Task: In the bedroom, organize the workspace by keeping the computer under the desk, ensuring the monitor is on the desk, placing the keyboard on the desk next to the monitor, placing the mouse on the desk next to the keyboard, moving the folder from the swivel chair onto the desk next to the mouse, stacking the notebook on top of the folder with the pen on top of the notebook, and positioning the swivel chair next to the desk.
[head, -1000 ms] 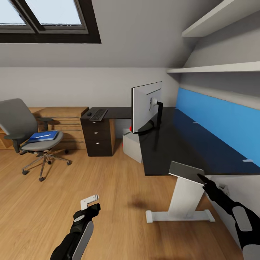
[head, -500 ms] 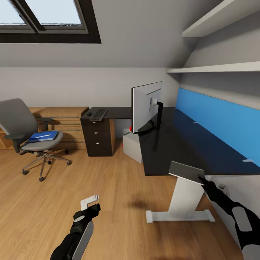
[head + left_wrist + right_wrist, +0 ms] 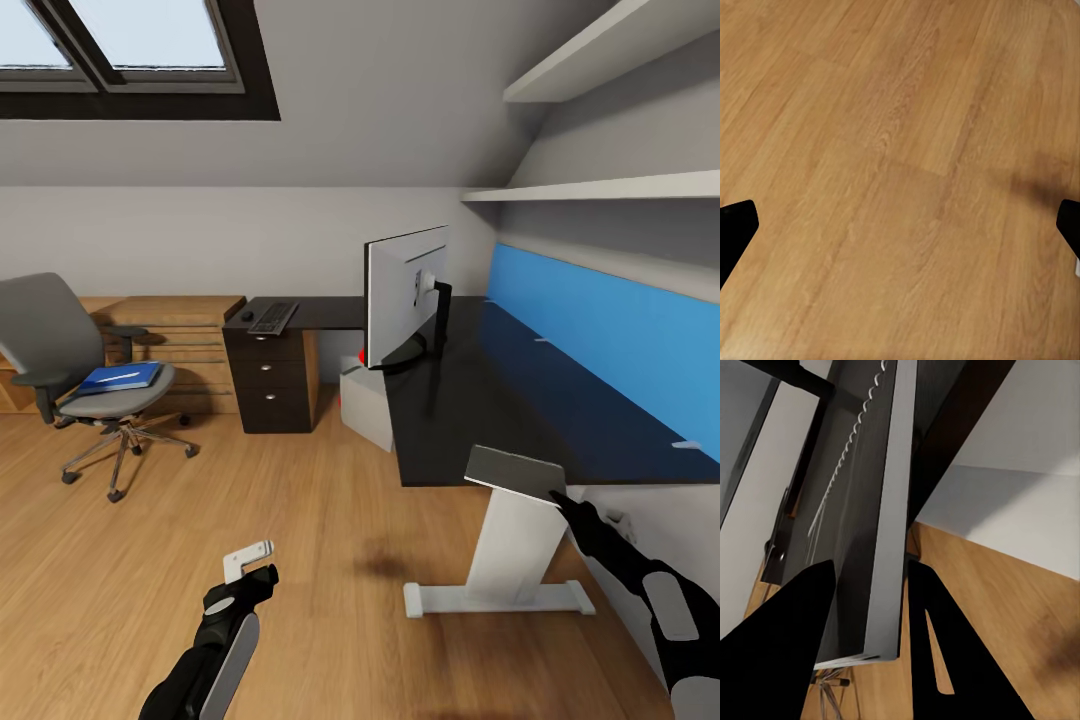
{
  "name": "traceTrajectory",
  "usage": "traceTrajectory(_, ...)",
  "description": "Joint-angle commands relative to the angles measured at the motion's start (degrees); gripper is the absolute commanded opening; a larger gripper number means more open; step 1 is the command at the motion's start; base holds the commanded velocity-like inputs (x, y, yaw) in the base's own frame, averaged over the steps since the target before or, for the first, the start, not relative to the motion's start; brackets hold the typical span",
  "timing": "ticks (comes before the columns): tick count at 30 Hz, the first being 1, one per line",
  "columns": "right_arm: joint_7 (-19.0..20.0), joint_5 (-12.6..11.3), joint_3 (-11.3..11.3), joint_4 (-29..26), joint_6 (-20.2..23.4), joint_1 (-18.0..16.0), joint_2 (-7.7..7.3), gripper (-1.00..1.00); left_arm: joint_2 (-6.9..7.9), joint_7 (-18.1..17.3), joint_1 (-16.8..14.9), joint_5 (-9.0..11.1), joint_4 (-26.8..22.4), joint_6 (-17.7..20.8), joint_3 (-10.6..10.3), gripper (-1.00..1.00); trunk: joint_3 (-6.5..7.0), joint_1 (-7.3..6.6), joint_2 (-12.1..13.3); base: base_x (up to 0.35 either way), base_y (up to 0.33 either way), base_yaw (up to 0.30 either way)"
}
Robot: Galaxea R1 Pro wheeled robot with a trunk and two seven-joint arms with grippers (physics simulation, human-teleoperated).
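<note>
at the bottom of the head view, left of centre, the left end effector (image 3: 250, 562) hangs over the wooden floor (image 3: 300, 560) with nothing in it; in the left wrist view its two dark fingertips (image 3: 735, 229) sit at opposite edges of the frame, wide apart, with bare floor planks between them. at the lower right of the head view the right end effector (image 3: 565, 497) is closed on the notebook (image 3: 515, 472), a thin grey pad held by its near corner at the front edge of the glossy black bench (image 3: 480, 400); whether the pad touches the benchtop cannot be told. the right wrist view shows the notebook (image 3: 881, 540) edge-on between the two black fingers (image 3: 795, 645), its spiral binding running up the frame. below it in the head view stands the bench's white leg (image 3: 515, 555). further back, centre frame, the monitor (image 3: 403, 293) stands upright on the bench, its silver-white back turned toward the blue wall panel (image 3: 610, 340). just below it, under the benchtop, sits the light grey computer (image 3: 368, 403). at the far end of the bench, above the black drawer unit (image 3: 268, 385), lies the keyboard (image 3: 272, 317) with the small black mouse (image 3: 246, 315) just beside it. at the left of the frame, well apart from the bench, the swivel chair (image 3: 70, 370) carries the blue folder (image 3: 120, 377) on its seat, with a slim white pen (image 3: 128, 374) lying on the folder.
</note>
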Motion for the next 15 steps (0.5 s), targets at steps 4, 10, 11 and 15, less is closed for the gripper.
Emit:
traceTrajectory(4, 0.13, 0.0, -0.15, -0.08, 0.37, -0.06, 0.01, -1.0, 0.02, 0.47, -0.06, 0.48, -0.1, 0.14, -0.12, 1.0, -0.06, -0.01, -0.03, 0.0, 0.0, 0.0)
traceTrajectory(10, 0.31, 0.01, -0.13, -0.44, 0.39, -0.06, -0.01, -1.0, 0.02, 0.5, -0.05, 0.48, 0.31, 0.14, -0.12, 1.0, -0.06, -0.01, -0.03, 0.0, 0.0, 0.0)
traceTrajectory(11, 0.34, 0.01, -0.1, -0.47, 0.4, -0.06, 0.0, -1.0, 0.02, 0.5, -0.05, 0.48, 0.75, 0.14, -0.12, 1.0, -0.06, -0.01, -0.03, 0.0, 0.0, 0.0)
traceTrajectory(15, 0.7, -0.01, -0.07, -0.72, 0.4, -0.06, 0.01, -1.0, 0.02, 0.49, -0.02, 0.43, 1.11, 0.14, -0.12, 1.0, -0.06, -0.01, -0.03, 0.0, 0.0, 0.0)
